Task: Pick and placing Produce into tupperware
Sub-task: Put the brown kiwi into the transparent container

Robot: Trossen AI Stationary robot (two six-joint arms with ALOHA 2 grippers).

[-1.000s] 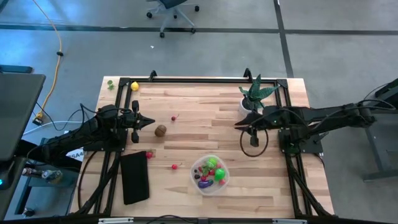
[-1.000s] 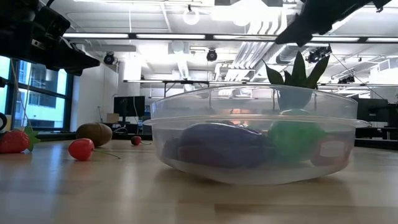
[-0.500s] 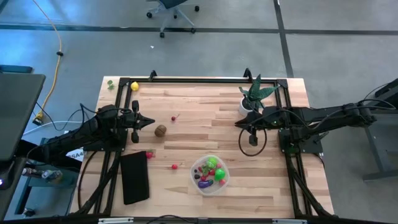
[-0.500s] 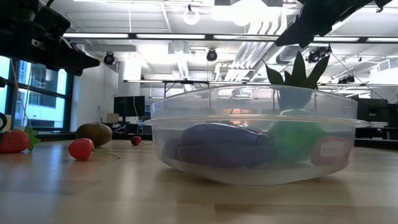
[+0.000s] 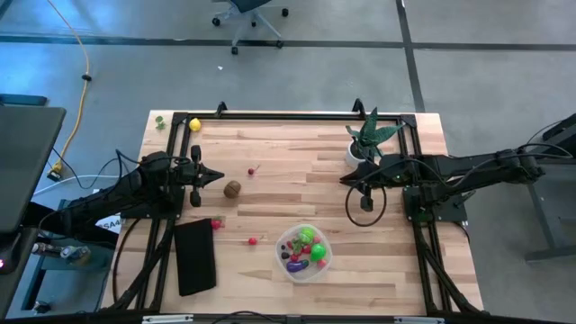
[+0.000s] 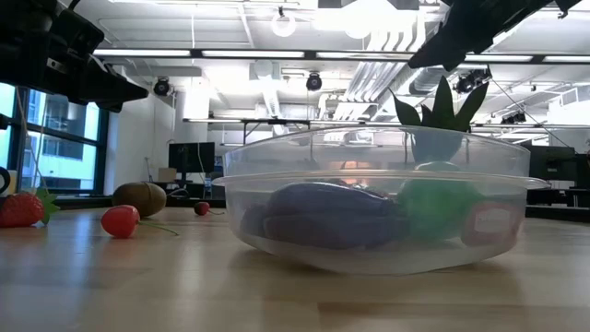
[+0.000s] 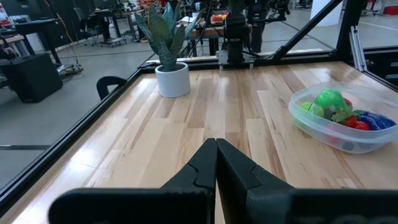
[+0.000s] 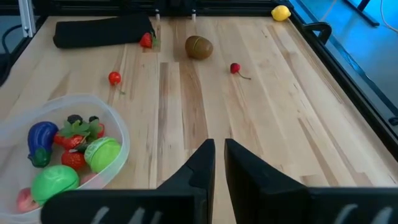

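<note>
Both grippers hang empty above the worktop: the left gripper pinched fully together beside the brown piece, the right gripper with only a slit between its fingers, near the potted plant. The tupperware at the near middle holds green, purple and red produce. Loose pieces remain: cherry, two reds, yellow one. Judging by this, between picks; next calls for opening over a loose piece, likely the brown.
</note>
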